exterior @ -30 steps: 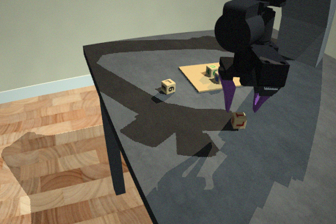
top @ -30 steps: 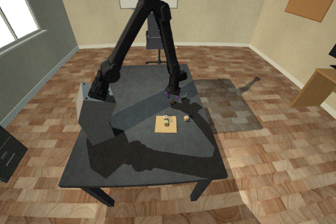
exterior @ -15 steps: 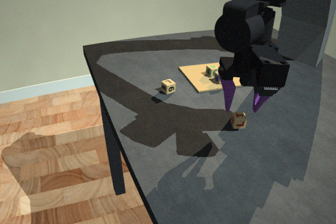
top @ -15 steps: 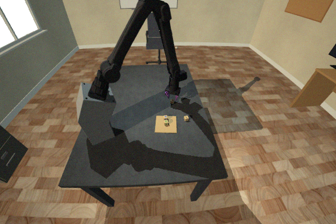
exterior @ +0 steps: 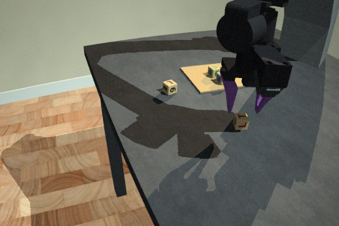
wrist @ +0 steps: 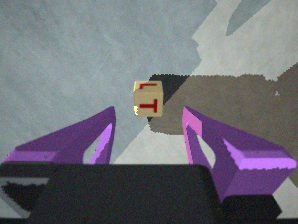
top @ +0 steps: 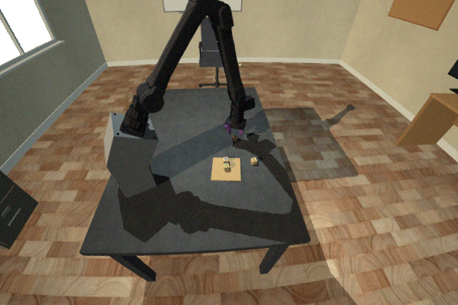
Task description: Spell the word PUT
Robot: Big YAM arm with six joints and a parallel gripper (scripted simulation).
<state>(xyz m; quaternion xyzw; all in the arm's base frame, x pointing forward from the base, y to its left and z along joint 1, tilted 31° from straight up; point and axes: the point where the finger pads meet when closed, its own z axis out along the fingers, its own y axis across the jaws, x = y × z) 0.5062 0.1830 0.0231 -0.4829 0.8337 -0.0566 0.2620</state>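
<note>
A small wooden block with red letters [top: 234, 137] [exterior: 241, 121] [wrist: 148, 98] lies on the dark table off the mat; a red T shows on one face in the wrist view. My gripper [exterior: 246, 111] [wrist: 149, 112] [top: 233, 130] hangs just above it, open, with purple fingers on either side and nothing between them. The tan mat [top: 217, 175] [exterior: 193, 75] holds two blocks in a row: one with a green letter [top: 227, 168] [exterior: 213, 71] and one with a blue letter [top: 226, 160] [exterior: 218, 78], partly hidden behind my fingers in the exterior view. A block with black marks [top: 253, 160] [exterior: 170, 87] lies off the mat.
The arm's grey base pedestal [top: 123, 153] [exterior: 307, 25] stands at the table's side. The table edge [exterior: 96, 90] runs some way from the black-marked block. A chair [top: 213, 53] stands behind the table.
</note>
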